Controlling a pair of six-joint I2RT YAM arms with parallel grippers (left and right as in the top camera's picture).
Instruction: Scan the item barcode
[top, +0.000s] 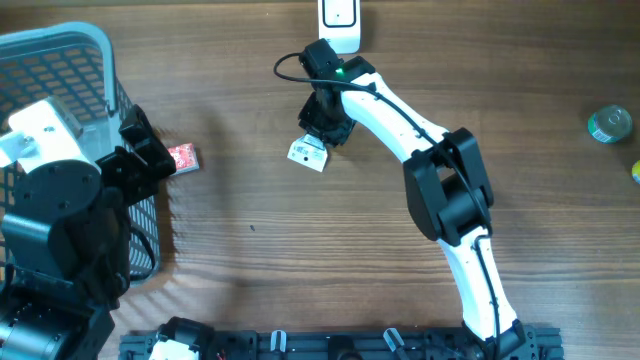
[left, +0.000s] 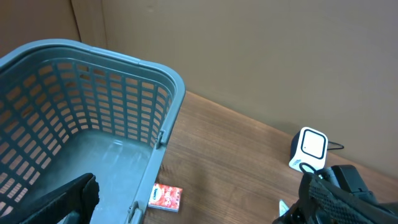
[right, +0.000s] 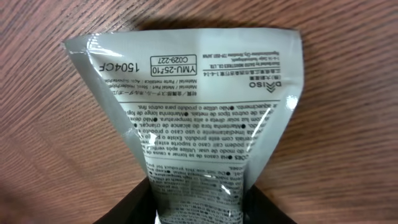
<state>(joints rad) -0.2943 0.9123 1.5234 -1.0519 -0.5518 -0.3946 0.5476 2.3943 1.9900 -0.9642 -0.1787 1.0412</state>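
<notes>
The item is a silver-grey pouch (right: 193, 106) printed with small black text; no barcode shows on the face I see. My right gripper (right: 202, 205) is shut on its lower end, dark fingers on either side. From overhead, the pouch (top: 307, 153) hangs from the right gripper (top: 325, 122) over the wood, a little in front of the white scanner (top: 340, 15) at the table's far edge. The left gripper (top: 150, 150) stands open beside the basket with nothing in it. The left wrist view shows the scanner (left: 309, 149) and a corner of the pouch (left: 283, 208).
A grey-blue plastic basket (top: 100, 50) stands at the far left, partly under my left arm. A small red packet (top: 183, 157) lies on the table next to the basket, also in the left wrist view as the red packet (left: 165, 198). A round tin (top: 609, 124) sits far right.
</notes>
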